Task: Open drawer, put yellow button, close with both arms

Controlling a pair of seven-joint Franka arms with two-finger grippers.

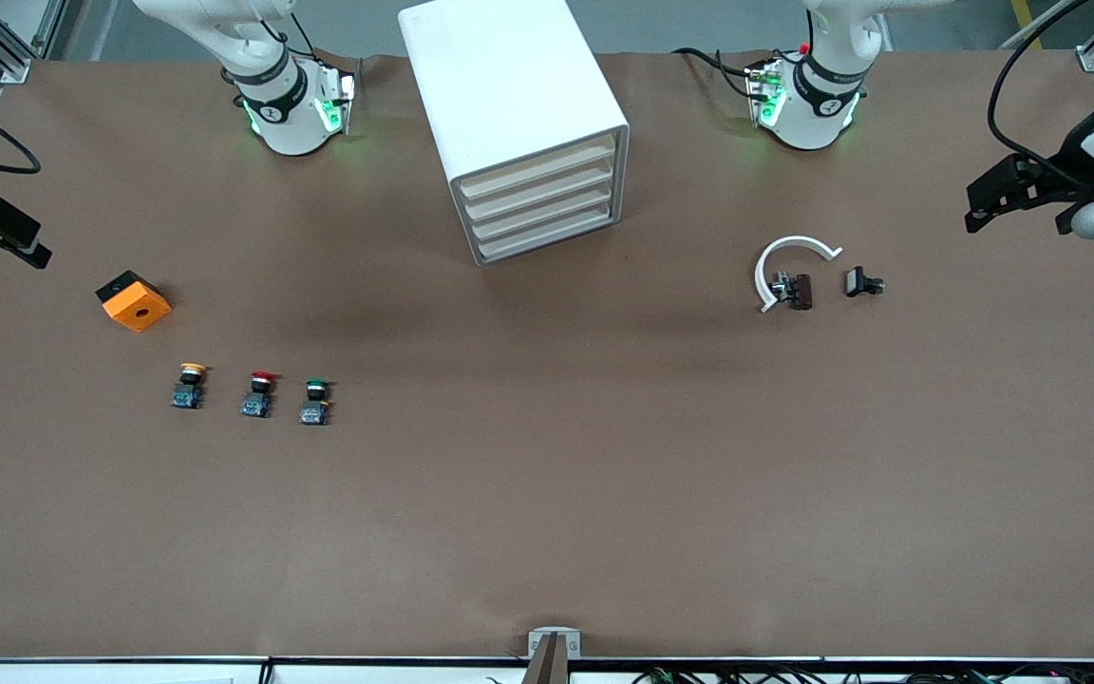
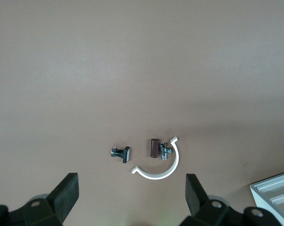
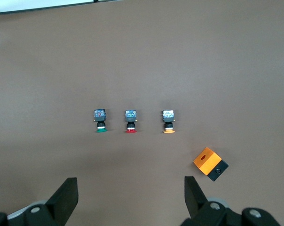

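A: Front view first. Any writing you can read?

B: None legible. The cabinet (image 1: 518, 123) is plain white, and its top drawer (image 1: 536, 172) sits flush, shut like the three below it.

A: And the yellow button (image 1: 189, 385)?

B: On the table toward the right arm's end, lying in a row with a red button (image 1: 259, 393) and a green button (image 1: 315, 401). An orange block (image 1: 134, 301) lies farther from the camera than the row.

A: The grippers?

B: Right gripper (image 3: 130, 197) hangs over the table near that row, fingers spread apart, holding nothing. Left gripper (image 2: 132, 195) hangs over its own end, fingers likewise apart and empty, near a white clip (image 1: 790, 268), a brown part (image 1: 799, 291) and a black part (image 1: 859, 282).
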